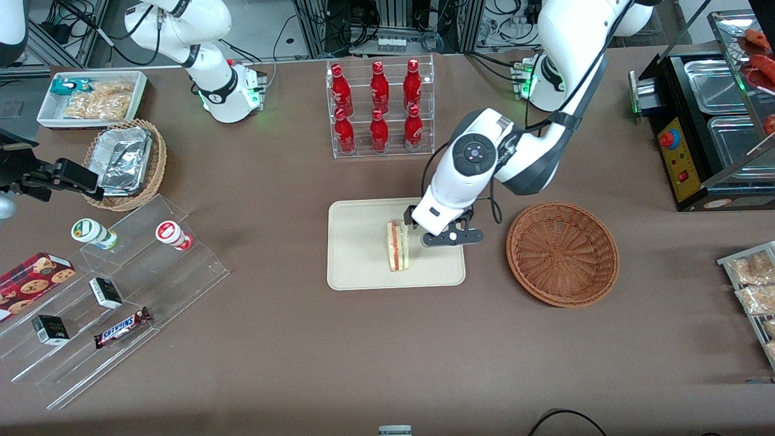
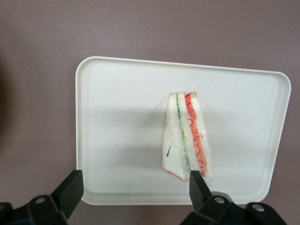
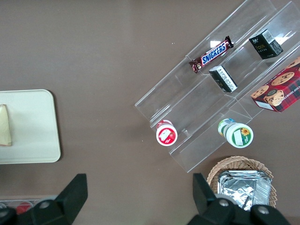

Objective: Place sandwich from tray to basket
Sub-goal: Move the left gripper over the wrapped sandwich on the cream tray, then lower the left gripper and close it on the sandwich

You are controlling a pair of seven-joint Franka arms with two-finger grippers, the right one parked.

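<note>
My gripper (image 1: pixel 424 229) hangs above the tray, close beside the sandwich on the side toward the basket. In the left wrist view the gripper (image 2: pixel 136 172) is open, with nothing held between its wide-set fingers. The wrapped sandwich (image 1: pixel 398 245) lies on the cream rectangular tray (image 1: pixel 363 275), showing white bread with a red and a green filling line. The left wrist view shows the whole sandwich (image 2: pixel 180 140) on the tray (image 2: pixel 117 108). A round, brown woven basket (image 1: pixel 563 254) stands beside the tray, toward the working arm's end; no item shows in it.
A clear bin of red bottles (image 1: pixel 380 148) stands farther from the front camera than the tray. Toward the working arm's end are a black oven (image 1: pixel 696 151) and a rack of wrapped food (image 1: pixel 757 284). A clear stepped shelf (image 1: pixel 151 278) stands toward the parked arm's end.
</note>
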